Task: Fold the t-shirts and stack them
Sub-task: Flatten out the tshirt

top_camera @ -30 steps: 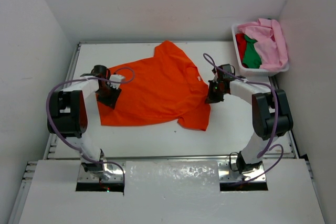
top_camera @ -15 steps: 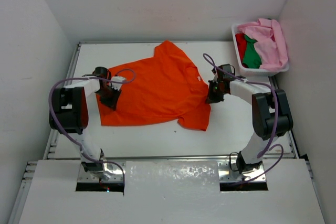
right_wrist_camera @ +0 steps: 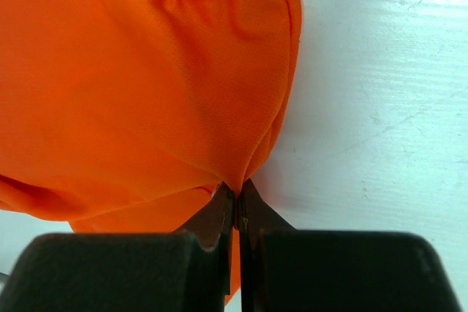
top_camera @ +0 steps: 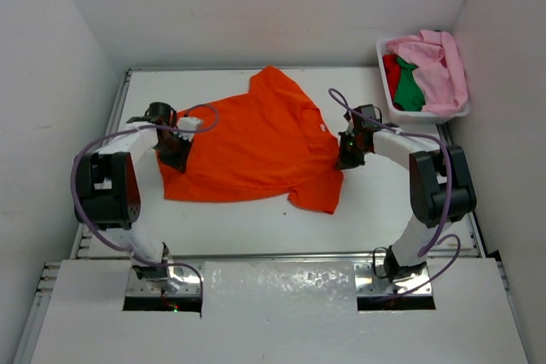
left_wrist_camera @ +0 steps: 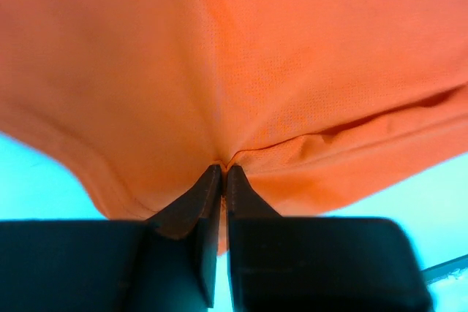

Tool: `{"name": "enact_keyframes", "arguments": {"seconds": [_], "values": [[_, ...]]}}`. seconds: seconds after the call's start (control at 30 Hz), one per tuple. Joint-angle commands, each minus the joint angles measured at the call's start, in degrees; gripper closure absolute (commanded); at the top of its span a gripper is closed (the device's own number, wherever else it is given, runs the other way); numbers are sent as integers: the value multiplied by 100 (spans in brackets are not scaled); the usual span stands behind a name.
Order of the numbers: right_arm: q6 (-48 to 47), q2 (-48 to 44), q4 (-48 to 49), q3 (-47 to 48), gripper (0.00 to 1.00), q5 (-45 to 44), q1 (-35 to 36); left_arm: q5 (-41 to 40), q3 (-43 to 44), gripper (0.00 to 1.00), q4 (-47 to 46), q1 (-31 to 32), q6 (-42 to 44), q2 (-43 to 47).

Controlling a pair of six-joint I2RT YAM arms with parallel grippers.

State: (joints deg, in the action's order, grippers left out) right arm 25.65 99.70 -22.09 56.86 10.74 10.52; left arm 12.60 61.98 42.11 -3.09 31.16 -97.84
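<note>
The bright orange t-shirt lies spread on the white table. My left gripper is shut on its left edge; in the left wrist view the jaws pinch a fold of the orange fabric at the fingertips. My right gripper is shut on the shirt's right edge; in the right wrist view the orange cloth is pinched between the tips. The light pink shirt, green shirt and red shirt lie bunched in the basket.
The white mesh basket stands at the back right corner, by the right wall. White walls close in the table on the left, back and right. Purple cables loop above both arms.
My left gripper has pulled the shirt's left edge a little left and back, bunching the fabric there. The right gripper has stayed in place.
</note>
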Motion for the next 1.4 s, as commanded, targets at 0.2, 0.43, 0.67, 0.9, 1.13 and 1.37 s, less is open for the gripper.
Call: {"name": "enact_keyframes", "arguments": {"seconds": [0.2, 0.43, 0.67, 0.9, 1.13, 1.37], "values": [[-51, -161, 64, 97, 100, -2, 2, 383, 87, 90, 377, -25, 92, 275], [-51, -197, 47, 106, 100, -2, 2, 367, 8, 80, 754, -25, 347, 389], [-60, -179, 55, 123, 95, 24, 2, 349, -203, 94, 914, -25, 532, 354], [-464, -477, -550, 194, 36, -421, 20, 647, -309, 100, 562, -16, 251, 573], [-132, -1804, -763, -919, 29, -1216, 1012, 586, -397, 100, 474, 2, 206, 951], [1257, -1605, -147, -1608, 31, -1101, 1364, 489, -467, 100, 360, 2, 180, 1013]]}}
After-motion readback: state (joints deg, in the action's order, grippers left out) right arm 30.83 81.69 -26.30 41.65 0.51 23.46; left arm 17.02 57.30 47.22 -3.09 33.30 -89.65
